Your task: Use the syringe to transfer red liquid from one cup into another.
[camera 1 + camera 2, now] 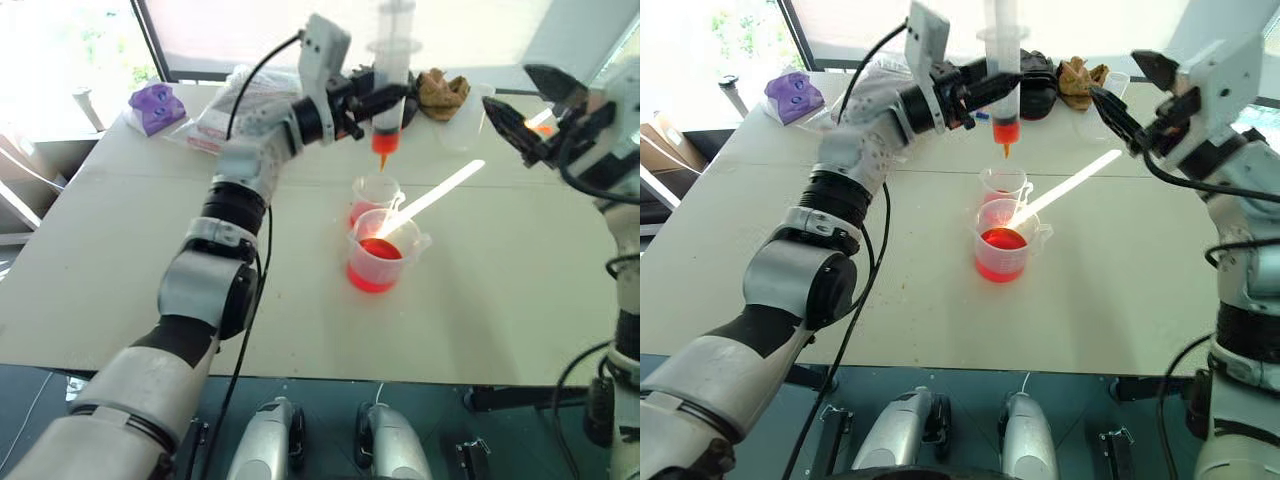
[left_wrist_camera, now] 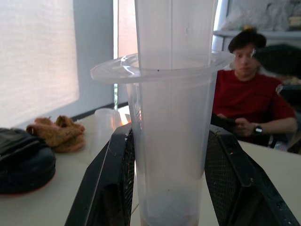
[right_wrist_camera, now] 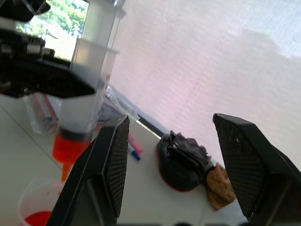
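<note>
Both head views look forward and down from above the desk (image 1: 120, 290), sharing the two cups (image 1: 1002, 235) at its middle and both arms. The left wrist view sits very close behind the syringe (image 2: 171, 117), facing level across the desk toward a seated person (image 2: 249, 101). The right wrist view looks along its end effector (image 3: 171, 160), tilted up toward the window blind (image 3: 211, 56), sharing the syringe.

I am gripping the syringe (image 1: 391, 75), its frosted clear plastic barrel looking smooth, between my left claw (image 2: 169, 179) pads (image 2: 225, 176) of matt black, finely meshed rubber. The cups (image 1: 378, 250) are gleaming as glossy clear plastic on the matt, pale surface (image 1: 500, 290).
</note>
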You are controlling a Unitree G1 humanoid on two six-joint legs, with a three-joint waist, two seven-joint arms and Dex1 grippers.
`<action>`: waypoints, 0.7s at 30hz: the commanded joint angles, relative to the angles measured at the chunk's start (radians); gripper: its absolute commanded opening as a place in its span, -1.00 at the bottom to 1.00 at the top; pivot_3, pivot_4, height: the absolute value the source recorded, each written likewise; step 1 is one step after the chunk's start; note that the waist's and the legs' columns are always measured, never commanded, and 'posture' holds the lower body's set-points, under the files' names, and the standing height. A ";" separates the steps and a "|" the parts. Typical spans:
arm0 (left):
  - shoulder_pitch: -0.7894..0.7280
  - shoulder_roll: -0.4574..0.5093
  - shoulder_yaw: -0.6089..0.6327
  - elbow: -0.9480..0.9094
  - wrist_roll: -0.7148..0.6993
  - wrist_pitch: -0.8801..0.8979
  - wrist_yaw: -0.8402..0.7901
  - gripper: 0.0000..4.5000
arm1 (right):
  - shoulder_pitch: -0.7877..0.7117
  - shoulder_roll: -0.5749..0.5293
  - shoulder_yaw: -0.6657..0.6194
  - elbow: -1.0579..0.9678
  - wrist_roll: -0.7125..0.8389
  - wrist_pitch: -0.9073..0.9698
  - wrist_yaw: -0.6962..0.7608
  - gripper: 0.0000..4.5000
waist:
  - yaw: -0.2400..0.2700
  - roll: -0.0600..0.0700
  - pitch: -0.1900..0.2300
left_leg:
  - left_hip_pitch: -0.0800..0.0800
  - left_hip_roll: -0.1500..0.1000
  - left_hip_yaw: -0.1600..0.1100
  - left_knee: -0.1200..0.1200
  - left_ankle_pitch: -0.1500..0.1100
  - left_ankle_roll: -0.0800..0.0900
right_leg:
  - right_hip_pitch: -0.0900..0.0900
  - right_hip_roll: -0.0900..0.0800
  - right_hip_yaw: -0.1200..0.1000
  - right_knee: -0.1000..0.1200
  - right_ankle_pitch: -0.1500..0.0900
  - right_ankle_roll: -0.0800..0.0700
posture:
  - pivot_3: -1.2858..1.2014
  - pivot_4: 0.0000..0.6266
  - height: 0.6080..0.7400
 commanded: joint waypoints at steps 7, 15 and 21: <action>-0.042 -0.044 -0.006 0.163 0.093 -0.188 -0.022 -0.28 | -0.317 0.106 0.136 0.327 -0.139 -0.280 0.043 0.29 | -0.020 0.000 0.000 | -0.002 0.000 0.000 0.000 0.002 -0.003 | -0.001 0.000 0.000 0.000 0.002 0.004 | 0.03 -0.52 1.00; -0.028 -0.046 -0.003 0.186 0.123 -0.212 -0.037 -0.28 | -0.351 0.132 0.162 0.402 -0.147 -0.337 0.121 0.29 | -0.023 0.000 0.000 | -0.002 0.000 0.001 0.000 0.002 -0.003 | -0.001 0.000 0.000 0.000 0.003 0.005 | 0.03 -0.52 1.00; -0.024 -0.043 0.009 0.186 0.124 -0.209 -0.041 -0.28 | -0.337 0.133 0.158 0.421 -0.154 -0.348 0.131 0.29 | -0.022 0.000 0.000 | -0.002 0.000 0.001 0.000 0.002 -0.003 | -0.001 0.000 0.000 0.000 0.003 0.005 | 0.03 -0.52 1.00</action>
